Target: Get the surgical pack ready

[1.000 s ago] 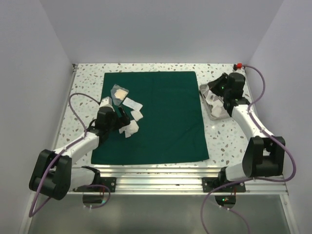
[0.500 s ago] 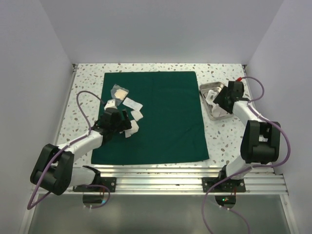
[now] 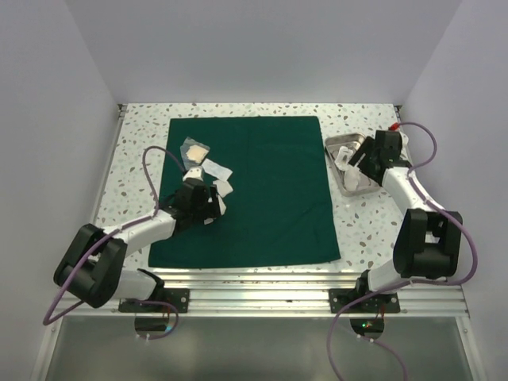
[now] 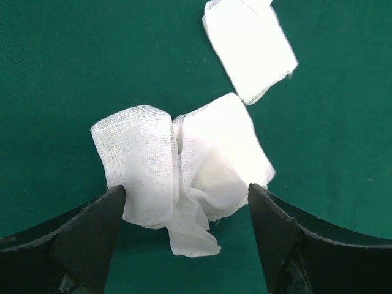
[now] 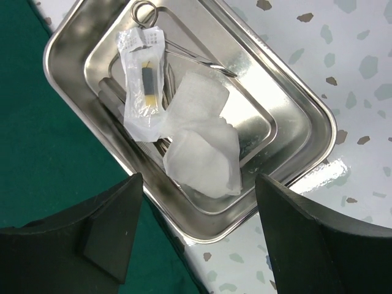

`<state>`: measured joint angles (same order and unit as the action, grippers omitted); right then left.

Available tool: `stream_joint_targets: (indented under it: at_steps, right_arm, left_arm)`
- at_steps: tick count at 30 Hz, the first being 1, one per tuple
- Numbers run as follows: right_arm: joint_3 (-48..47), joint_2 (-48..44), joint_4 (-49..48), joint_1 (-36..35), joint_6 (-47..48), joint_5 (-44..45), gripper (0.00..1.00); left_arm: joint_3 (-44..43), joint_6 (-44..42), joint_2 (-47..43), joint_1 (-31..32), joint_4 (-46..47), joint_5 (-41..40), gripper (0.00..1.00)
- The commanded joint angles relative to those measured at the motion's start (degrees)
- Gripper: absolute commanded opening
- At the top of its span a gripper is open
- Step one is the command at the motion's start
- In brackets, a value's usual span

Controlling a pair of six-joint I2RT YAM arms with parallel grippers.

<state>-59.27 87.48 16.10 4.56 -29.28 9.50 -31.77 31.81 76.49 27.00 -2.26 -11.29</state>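
Top external view gives me the layout: the surgical pack (image 3: 250, 190), a dark green drape, lies spread flat across the middle of the tabletop (image 3: 365, 230), opened out, I judge, so the items can be gathered on it before wrapping. The steel tray (image 3: 343, 144) sits just beside its far right edge, off the cloth. On the left wrist camera my left pincer (image 4: 187, 202) is spread wide and low over the drape, one finger on each side of a crumpled gauze (image 4: 177, 177). It grips nothing; whether the left finger brushes the gauze edge I cannot tell. A flat gauze square (image 4: 248, 49) lies apart, further out on the green. That straddling pose looks to me like the set-up for pinching the loose gauze. On the right wrist camera my right pincer (image 5: 199, 180) hangs above the tray, also wide open and empty. Below it a gauze wad (image 5: 202, 147) rests in the tray's inner well against a sealed packet (image 5: 142, 73), both lying on a steel instrument (image 5: 184, 52) whose ring handle shows at the far end. I take the drape as the collecting point for the loose supplies, so the gauze still in the tray looks unfinished.
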Motion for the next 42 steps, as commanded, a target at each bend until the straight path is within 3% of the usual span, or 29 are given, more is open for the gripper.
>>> stream_joint_targets:
  at_steps: [1, 6, 9, 10, 12, 13, 18, 21, 24, 27, 31, 33, 38, 42]
  right_arm:
    - [0.20, -3.98, -0.01, 0.01, 0.89, 0.00, 0.78]
    - [0.47, -5.83, -0.01, 0.01, 1.06, -1.41, 0.78]
    - [0.64, -6.36, -0.10, 0.10, 1.15, -1.85, 0.78]
    - [0.64, -6.45, -0.28, 0.10, 1.24, -2.46, 0.78]
    - [0.73, -6.71, -0.37, 0.01, 1.33, -3.51, 0.77]
    - [0.73, -6.80, -0.37, -0.07, 1.50, -4.65, 0.77]
    - [1.17, -7.68, -1.16, -2.18, 2.56, -9.14, 0.77]
    - [1.08, -7.77, -2.56, -5.86, 2.82, -14.57, 0.77]
    - [0.03, -6.10, -2.83, -11.84, 3.35, -19.07, 0.78]
    - [0.37, -4.08, -6.24, -16.68, 0.55, -24.78, 0.86]
    - [2.92, -1.97, -17.37, -22.03, -3.85, -31.27, 0.89]
    - [4.94, -0.48, -23.10, -23.19, -7.27, -37.60, 0.96]
    - [8.64, -0.73, -40.66, -26.79, -13.95, -43.60, 0.98]
    - [9.44, -1.17, -45.98, -31.43, -19.23, -41.32, 0.98]
  left_arm:
    - [-2.16, -1.05, 2.61, 0.15, -0.12, -2.51, 0.83]
    - [-3.12, -0.70, 5.68, 1.38, 1.21, -2.68, 0.70]
    - [-4.79, -0.52, 6.74, 2.87, -0.10, -4.35, 0.56]
    - [-5.23, -0.52, 6.83, 3.49, -0.46, -5.49, 0.44]
    - [-6.20, -0.52, 6.74, 3.84, -1.42, -6.29, 0.35]
    - [-6.46, -0.52, 6.40, 4.02, -1.69, -6.46, 0.25]
    - [-7.87, -1.05, 3.06, 3.93, -4.23, -7.43, 0.15]
    - [-9.01, -1.49, 0.42, 3.93, -5.73, -7.70, 0.00]
    - [-9.19, -1.93, -3.44, 4.02, -5.04, -6.47, 0.00]
    - [-8.75, -1.76, -7.05, 3.93, -4.24, -5.24, 0.00]
    - [-7.35, -1.14, -12.05, 3.41, -1.53, -0.85, 0.00]
    - [-6.91, -0.44, -13.64, 1.92, 1.02, 2.57, 0.00]
    - [-3.83, 5.62, -17.77, -4.06, 11.20, 21.28, 0.00]
    - [-2.77, 12.29, -16.03, -6.00, 19.30, 33.84, 0.00]
